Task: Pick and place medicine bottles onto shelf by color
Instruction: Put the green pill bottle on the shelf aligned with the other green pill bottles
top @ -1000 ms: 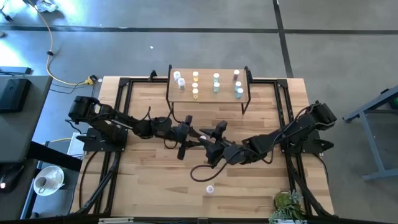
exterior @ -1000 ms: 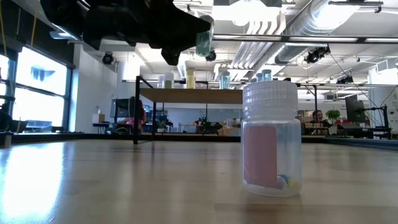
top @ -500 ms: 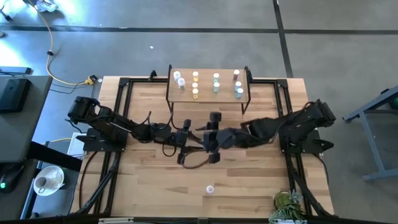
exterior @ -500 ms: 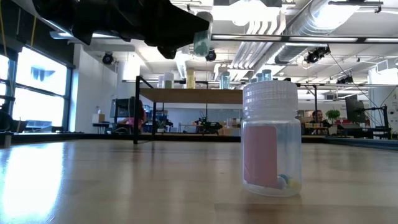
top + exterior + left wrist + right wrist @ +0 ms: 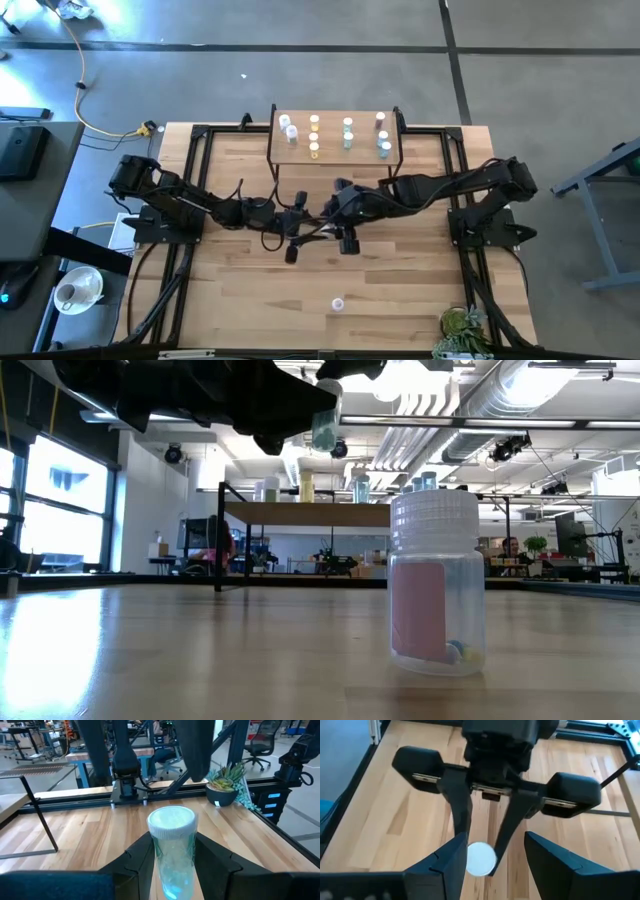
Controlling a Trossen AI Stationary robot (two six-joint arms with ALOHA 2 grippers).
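Left tool [image 5: 172, 862] pinches a teal medicine bottle [image 5: 172, 847] at mid-surface, 6 o'clock of the shelf [image 5: 335, 150]. Right tool [image 5: 490, 852], spread, hovers over its cap; a handover bump could knock the bottle loose.

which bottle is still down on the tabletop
The pink bottle, alone upright on the table near its front edge; the rest stand on the shelf or in the left tool.

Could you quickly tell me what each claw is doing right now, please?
Left claw: closed on a teal medicine bottle, held above the table.
Right claw: open and empty, poised over the left claw's bottle.
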